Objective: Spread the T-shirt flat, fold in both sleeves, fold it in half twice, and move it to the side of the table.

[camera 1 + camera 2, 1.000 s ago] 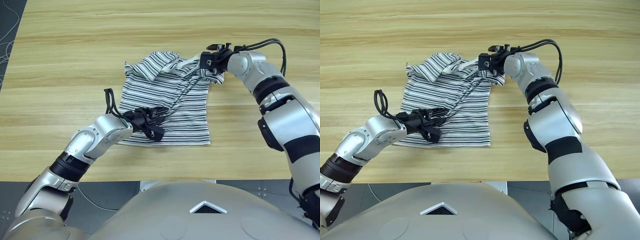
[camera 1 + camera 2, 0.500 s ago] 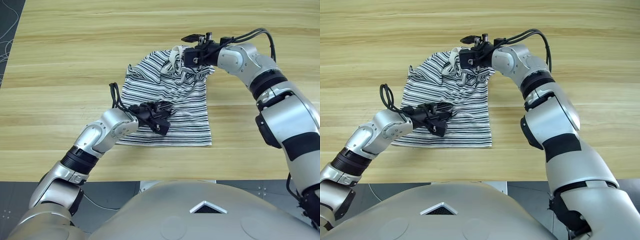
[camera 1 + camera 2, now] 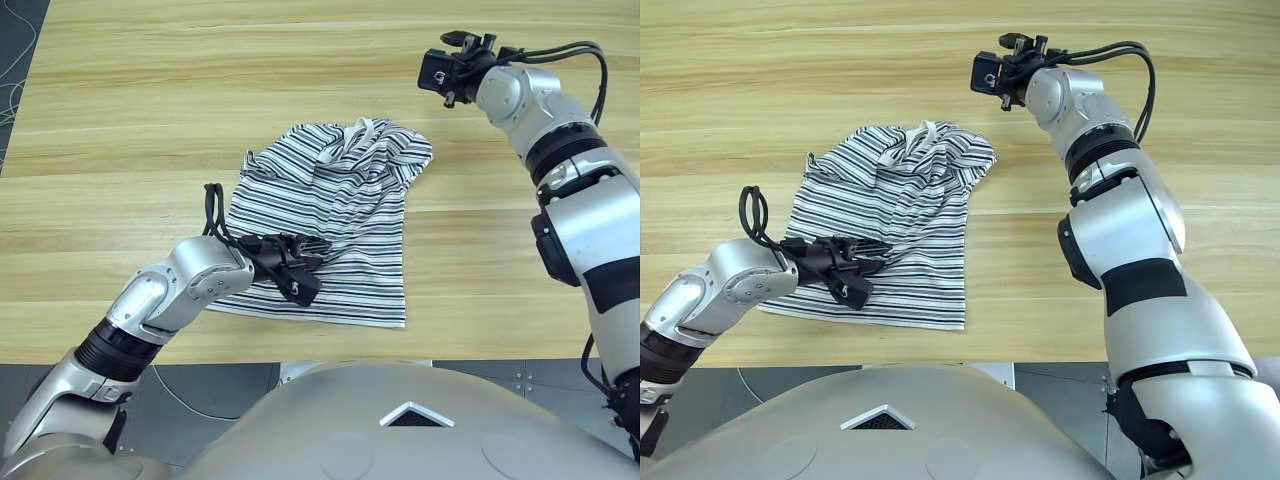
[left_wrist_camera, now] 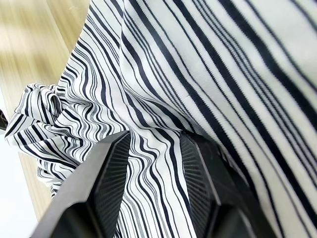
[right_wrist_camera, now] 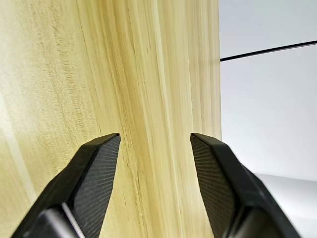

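A: Item one, the light wooden plank table (image 3: 120,120). Item two, the black-and-white striped cotton T-shirt (image 3: 340,210). Where is it lodged?

B: Mid-table, toward 6 o'clock. The lower half lies fairly smooth. The upper half is heaped in folds round the white ribbed collar (image 3: 347,140) at the shirt's 12 o'clock. Step in hand, by my reading: spreading flat, not yet done.

A: Item three, the left gripper (image 3: 305,268)?

B: On the middle of the shirt's lower half. The left wrist view shows its ribbed black fingers (image 4: 111,183) part open over the striped cloth.

A: Item four, the right gripper (image 3: 466,48)?

B: Over bare wood at the shirt's 1 o'clock, well apart from it, jaws spread and holding nothing.

A: Handling note for the step?

B: Keep the left gripper on the cloth as an anchor. Bring the right down on the bunched shoulder at 1 o'clock and take one layer only. Draw it out toward 1 or 2 o'clock, low over the wood, until the stripes run straight. Lifting high would likely drag the hem or drop the cloth in a heap again.

A: Changes against the earlier frames?

B: Largest first. The shirt's top was held up and is now dropped and crumpled, and the whole garment has shifted toward 6 o'clock with its hem skewed. The right gripper was clamped at the collar side; it has let go and risen toward 1 o'clock. The left gripper has stayed on the lower half and drawn slightly toward 7 o'clock
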You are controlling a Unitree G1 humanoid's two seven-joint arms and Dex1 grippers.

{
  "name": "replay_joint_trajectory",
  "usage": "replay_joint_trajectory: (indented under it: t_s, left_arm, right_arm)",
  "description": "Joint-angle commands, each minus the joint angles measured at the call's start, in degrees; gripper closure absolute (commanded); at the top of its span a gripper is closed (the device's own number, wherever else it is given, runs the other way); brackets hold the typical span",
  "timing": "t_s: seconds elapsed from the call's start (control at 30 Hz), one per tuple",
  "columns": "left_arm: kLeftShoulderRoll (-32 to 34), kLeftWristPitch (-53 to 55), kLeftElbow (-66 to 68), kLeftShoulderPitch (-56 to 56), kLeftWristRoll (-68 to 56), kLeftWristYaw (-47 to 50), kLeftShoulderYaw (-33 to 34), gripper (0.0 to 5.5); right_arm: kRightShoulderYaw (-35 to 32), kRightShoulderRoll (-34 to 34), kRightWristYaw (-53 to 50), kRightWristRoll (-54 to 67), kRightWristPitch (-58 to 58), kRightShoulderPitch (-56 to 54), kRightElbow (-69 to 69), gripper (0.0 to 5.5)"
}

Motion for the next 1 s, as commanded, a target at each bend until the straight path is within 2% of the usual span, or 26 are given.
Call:
replay_joint_trajectory:
  t_s: [0.03, 0.17, 0.33, 0.57, 0.73, 1.0]
  left_arm:
    - [-5.46, 4.41, -0.39, -5.45, -3.05, -1.44, 1.46, 3.63]
    - [-15.47, 14.73, 1.45, -19.22, -12.57, -0.39, 8.00, 3.63]
    - [-16.51, 16.99, 10.98, -24.26, -16.09, -0.42, 9.92, 3.63]
    - [-16.14, 7.79, 44.09, -31.67, -10.19, 9.97, 7.96, 3.63]
    - [-19.27, 1.21, 64.84, -38.46, -8.36, 16.51, 6.42, 3.63]
    - [-24.21, -3.91, 79.51, -43.15, -9.18, 19.19, 6.49, 3.63]
  right_arm:
    - [-1.37, 0.65, 2.94, 1.72, -4.97, 0.09, -1.58, 2.87]
    - [-4.22, 0.67, 9.48, 6.51, -12.84, 3.02, -6.00, 2.87]
    - [-6.09, 0.06, 16.25, 11.12, -16.51, 7.83, -12.42, 2.87]
    - [-5.33, -0.42, 24.29, 14.23, -15.49, 16.78, -25.79, 2.87]
    - [-4.85, -0.58, 28.40, 16.47, -11.54, 22.80, -38.57, 2.87]
    - [-2.01, -1.69, 32.92, 15.97, -5.31, 30.25, -50.96, 2.87]
